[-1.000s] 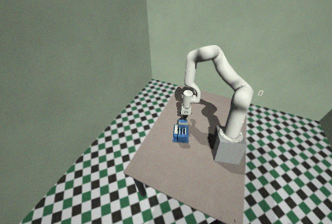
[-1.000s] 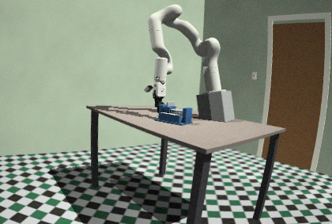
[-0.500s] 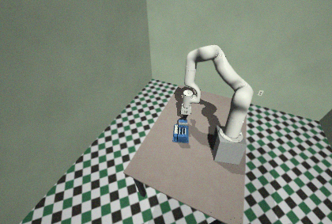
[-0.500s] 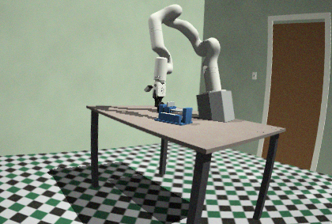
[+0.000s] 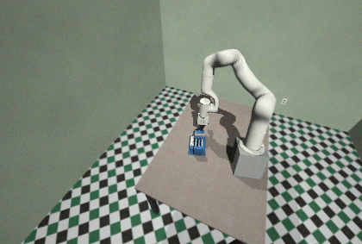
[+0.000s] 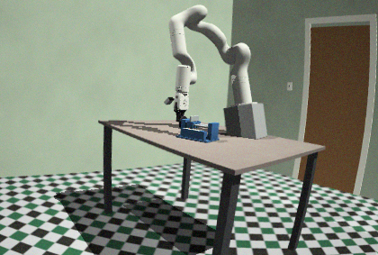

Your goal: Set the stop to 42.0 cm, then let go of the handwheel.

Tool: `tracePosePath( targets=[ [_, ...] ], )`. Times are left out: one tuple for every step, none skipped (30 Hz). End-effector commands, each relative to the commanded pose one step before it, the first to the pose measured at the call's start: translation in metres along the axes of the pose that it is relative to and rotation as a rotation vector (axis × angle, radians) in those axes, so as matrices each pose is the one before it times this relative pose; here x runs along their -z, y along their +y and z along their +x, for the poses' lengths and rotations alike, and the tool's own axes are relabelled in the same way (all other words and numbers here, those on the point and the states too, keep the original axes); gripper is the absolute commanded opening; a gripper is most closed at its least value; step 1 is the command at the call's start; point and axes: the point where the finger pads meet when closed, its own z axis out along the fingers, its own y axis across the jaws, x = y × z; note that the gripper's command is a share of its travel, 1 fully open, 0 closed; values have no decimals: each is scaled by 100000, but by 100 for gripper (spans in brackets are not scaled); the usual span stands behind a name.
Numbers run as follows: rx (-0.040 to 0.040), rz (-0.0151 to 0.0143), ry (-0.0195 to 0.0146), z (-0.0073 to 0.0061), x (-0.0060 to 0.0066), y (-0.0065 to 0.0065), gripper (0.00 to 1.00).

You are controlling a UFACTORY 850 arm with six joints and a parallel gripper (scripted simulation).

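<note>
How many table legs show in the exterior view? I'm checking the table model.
4: front leg, right leg, left leg, far leg partly behind the tabletop.

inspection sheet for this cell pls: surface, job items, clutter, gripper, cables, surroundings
Surface: brown table on dark legs; grey pedestal carries the arm.
Job's things: blue stop fixture lies flat near the table's middle; its handwheel sits at the end under the gripper, too small to make out. Scale setting unreadable.
Clutter: nothing seen.
Gripper: gripper points straight down at the fixture's far end, shut on the handwheel.
Cables: nothing seen.
Surroundings: green walls, checkered floor, brown door with a wall switch beside it.
</note>
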Motion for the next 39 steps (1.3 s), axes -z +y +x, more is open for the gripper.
tracePosePath(
  targets=[
    [-11,102,56,30,41,-55,6],
    [0,0,0,0,0,0,6],
    [0,0,0,0,0,0,6],
    [0,0,0,0,0,0,6],
    [0,0,0,0,0,0,6],
    [0,0,0,0,0,0,57],
    [0,0,0,0,0,0,57],
    [0,0,0,0,0,0,57],
    [0,0,0,0,0,0,57],
    [0,0,0,0,0,0,57],
    [0,0,0,0,0,0,57],
    [0,0,0,0,0,0,57],
    [0,0,0,0,0,0,57],
    [0,0,0,0,0,0,57],
    [0,0,0,0,0,0,57],
    [0,0,0,0,0,0,57],
    [0,0,0,0,0,0,57],
    [0,0,0,0,0,0,57],
    [0,0,0,0,0,0,57],
    [0,0,0,0,0,0,57],
    [0,0,0,0,0,0,57],
    [0,0,0,0,0,0,57],
    [0,0,0,0,0,0,57],
    [0,0,0,0,0,0,57],
    [0,0,0,0,0,0,57],
    [0,0,0,0,0,0,57],
    [0,0,0,0,0,0,57],
    [0,0,0,0,0,0,57],
    [0,0,0,0,0,0,57],
    [0,0,0,0,0,0,57],
    [0,0,0,0,0,0,57],
    [0,0,0,0,4,0,57],
    [0,0,0,0,26,0,57],
    [0,-1,1,0,66,0,57],
    [0,-1,1,0,121,0,57],
    [0,1,-1,0,185,0,57],
    [0,0,1,0,250,0,57],
    [0,0,0,0,0,0,57],
    [0,0,0,0,0,0,57]
  ],
)
